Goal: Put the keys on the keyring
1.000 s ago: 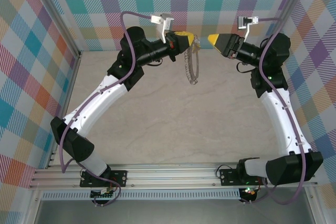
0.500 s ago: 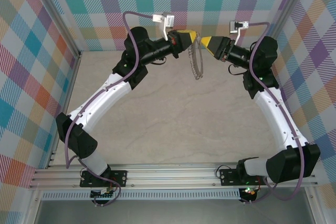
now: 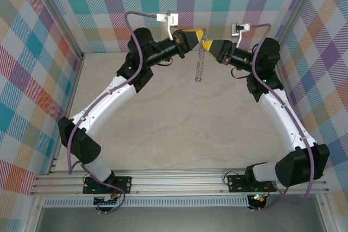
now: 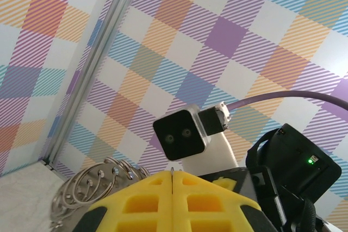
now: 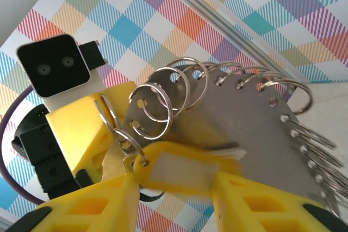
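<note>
The keyring (image 5: pixel 250 129), a flat grey metal plate rimmed with shiny wire loops, hangs clamped between the yellow fingers of the left gripper (image 3: pixel 202 34), the right gripper (image 5: pixel 175 182) open around the yellow-headed key (image 5: pixel 185 169) beside its loops, above a pale marbled tabletop (image 3: pixel 179 123) within pastel plaid walls (image 3: pixel 43 52).

Blurry key (image 5: pixel 185 168); edge-cropped keyring (image 5: pixel 244 118).

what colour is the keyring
Silver-grey metal, the keyring shows best in the right wrist view.
</note>
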Available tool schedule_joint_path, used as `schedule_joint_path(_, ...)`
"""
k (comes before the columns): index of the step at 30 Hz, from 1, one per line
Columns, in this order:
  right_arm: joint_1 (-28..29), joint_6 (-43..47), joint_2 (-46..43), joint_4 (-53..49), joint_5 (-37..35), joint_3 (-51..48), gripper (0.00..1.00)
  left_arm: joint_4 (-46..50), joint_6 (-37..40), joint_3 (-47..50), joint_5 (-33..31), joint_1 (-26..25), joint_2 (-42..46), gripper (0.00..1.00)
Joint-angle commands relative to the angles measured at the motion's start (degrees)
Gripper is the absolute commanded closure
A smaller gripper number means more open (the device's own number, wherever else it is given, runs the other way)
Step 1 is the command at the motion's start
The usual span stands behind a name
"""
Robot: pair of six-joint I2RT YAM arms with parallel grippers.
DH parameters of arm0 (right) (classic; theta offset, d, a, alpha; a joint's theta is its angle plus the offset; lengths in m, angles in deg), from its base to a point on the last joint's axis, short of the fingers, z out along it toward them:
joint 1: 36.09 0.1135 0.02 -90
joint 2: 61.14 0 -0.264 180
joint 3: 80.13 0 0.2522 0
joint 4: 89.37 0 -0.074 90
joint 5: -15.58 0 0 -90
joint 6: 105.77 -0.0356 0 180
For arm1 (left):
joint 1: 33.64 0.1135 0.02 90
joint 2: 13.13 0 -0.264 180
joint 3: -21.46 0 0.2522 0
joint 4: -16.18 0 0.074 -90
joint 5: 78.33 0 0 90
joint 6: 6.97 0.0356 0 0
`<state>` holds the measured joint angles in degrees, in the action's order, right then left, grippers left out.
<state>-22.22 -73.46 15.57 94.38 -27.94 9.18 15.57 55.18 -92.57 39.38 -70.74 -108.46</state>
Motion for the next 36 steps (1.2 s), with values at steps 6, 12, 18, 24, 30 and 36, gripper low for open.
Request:
schedule_joint_path(6,1.2,2.21,-0.48,-0.63,0.27,1.79,0.8,-5.53,-3.98,1.54,-1.99,0.01,0.71,1.0)
schedule_joint_path(12,3.31,2.75,-0.55,-2.2,-0.25,1.44,0.83,-7.47,-6.71,4.55,-3.39,0.01,1.93,1.0)
schedule_joint_path(18,5.11,3.68,-1.31,-5.57,-0.51,0.89,0.72,-7.99,-7.66,7.14,-4.83,0.33,3.5,1.0)
schedule_joint_path(24,2.08,7.12,-7.78,-13.76,-2.32,0.48,0.53,-8.12,-8.55,8.4,-4.95,1.47,4.36,1.0)
schedule_joint_path(30,-2.12,4.37,-8.75,-13.15,-4.66,2.06,0.52,-8.74,-10.68,8.35,-3.66,2.55,4.11,1.0)
schedule_joint_path(36,-2.22,-1.03,-1.83,-5.79,-4.05,8.17,0.52,-9.09,-12.01,8.11,-2.48,3.09,3.85,1.0)
